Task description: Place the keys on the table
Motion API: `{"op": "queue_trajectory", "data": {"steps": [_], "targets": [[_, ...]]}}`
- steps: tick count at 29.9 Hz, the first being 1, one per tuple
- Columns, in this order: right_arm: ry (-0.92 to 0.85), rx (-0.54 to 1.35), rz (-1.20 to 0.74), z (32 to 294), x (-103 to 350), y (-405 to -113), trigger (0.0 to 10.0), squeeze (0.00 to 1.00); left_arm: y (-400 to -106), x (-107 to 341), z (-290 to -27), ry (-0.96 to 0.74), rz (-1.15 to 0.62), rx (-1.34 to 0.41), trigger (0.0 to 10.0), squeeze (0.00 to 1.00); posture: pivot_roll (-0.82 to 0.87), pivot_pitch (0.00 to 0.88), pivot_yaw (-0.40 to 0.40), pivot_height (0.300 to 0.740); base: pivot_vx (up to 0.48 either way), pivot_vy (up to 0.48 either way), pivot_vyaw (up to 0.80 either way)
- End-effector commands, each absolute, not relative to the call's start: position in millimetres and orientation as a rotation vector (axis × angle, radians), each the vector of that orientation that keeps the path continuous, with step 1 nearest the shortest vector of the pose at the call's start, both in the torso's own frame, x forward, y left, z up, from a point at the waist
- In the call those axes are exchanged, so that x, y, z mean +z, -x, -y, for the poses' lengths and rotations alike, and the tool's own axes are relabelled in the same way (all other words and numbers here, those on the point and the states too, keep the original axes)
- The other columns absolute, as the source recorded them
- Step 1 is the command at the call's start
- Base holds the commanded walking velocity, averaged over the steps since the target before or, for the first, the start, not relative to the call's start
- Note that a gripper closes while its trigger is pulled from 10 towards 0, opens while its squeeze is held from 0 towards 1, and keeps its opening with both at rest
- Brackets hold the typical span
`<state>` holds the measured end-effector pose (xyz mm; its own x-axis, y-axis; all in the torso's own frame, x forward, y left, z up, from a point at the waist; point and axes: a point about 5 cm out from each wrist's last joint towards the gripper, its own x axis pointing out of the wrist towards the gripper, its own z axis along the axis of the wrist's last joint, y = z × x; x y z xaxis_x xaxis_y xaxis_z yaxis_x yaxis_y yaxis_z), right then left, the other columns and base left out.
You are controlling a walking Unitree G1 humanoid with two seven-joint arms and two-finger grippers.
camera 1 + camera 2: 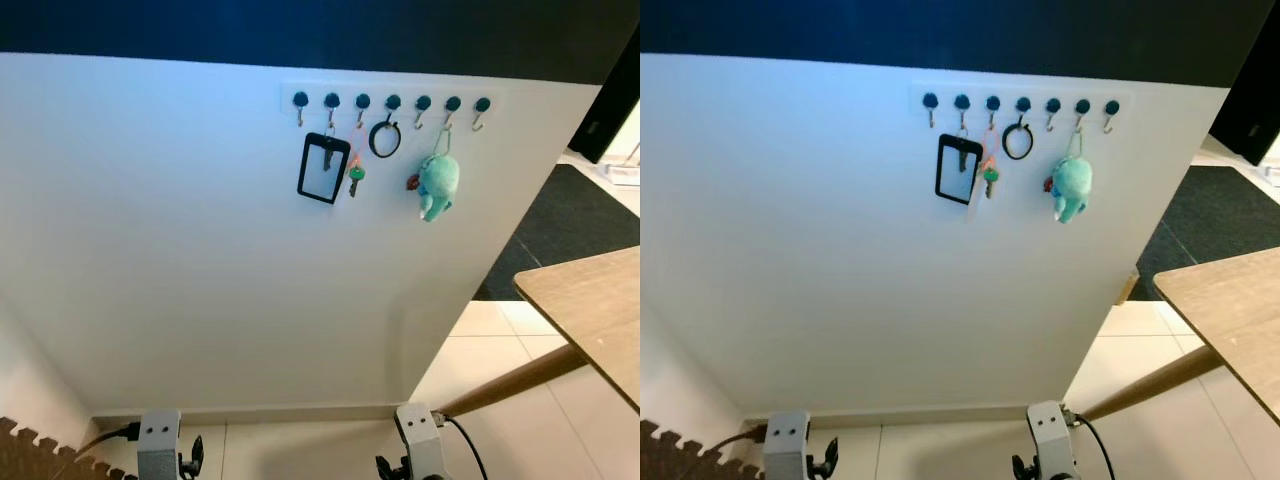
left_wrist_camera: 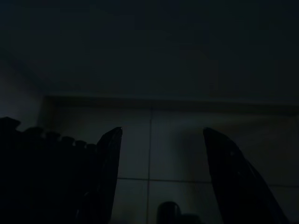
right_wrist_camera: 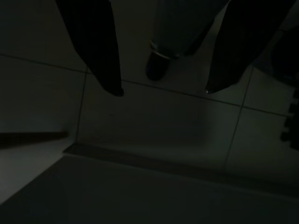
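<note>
The keys (image 1: 354, 177) hang from a hook rack (image 1: 390, 102) on the white wall, far above both sets of fingers. The left gripper (image 2: 161, 140) and right gripper (image 3: 163, 91) hang low over floor tiles, fingers spread apart, holding nothing. The tabletop (image 1: 590, 310) lies off to the right.

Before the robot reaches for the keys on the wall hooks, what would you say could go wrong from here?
The keys hang close beside the black card holder, so a reaching gripper might catch that instead. The table stands off to the robot's right, so a turn while carrying could clip its edge. Both the left gripper and right gripper hang low, open.
</note>
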<state>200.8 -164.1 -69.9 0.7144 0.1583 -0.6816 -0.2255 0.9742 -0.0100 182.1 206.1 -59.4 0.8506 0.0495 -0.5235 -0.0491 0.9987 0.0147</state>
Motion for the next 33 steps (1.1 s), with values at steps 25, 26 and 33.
{"op": "queue_trajectory", "data": {"steps": [25,26,33], "targets": [[0.108,0.199,-0.73,167.6,-67.2,-205.3,10.0,0.0,-180.4,-60.5,-202.8,-0.018,-0.568,0.073,10.0,0.0,0.08,0.055,-0.046,0.74,0.0,-0.154,0.0],[0.112,0.198,-0.723,167.9,-66.6,-205.9,10.0,0.0,-180.0,-60.8,-203.0,-0.019,-0.571,0.073,10.0,0.0,0.08,0.054,-0.047,0.74,0.0,0.0,0.0],[0.195,0.157,-0.48,174.0,-42.3,-227.6,10.0,0.0,-186.2,-51.0,-207.8,-0.062,-0.483,0.06,10.0,0.0,0.07,0.055,-0.046,0.74,0.0,0.0,0.0]]}}
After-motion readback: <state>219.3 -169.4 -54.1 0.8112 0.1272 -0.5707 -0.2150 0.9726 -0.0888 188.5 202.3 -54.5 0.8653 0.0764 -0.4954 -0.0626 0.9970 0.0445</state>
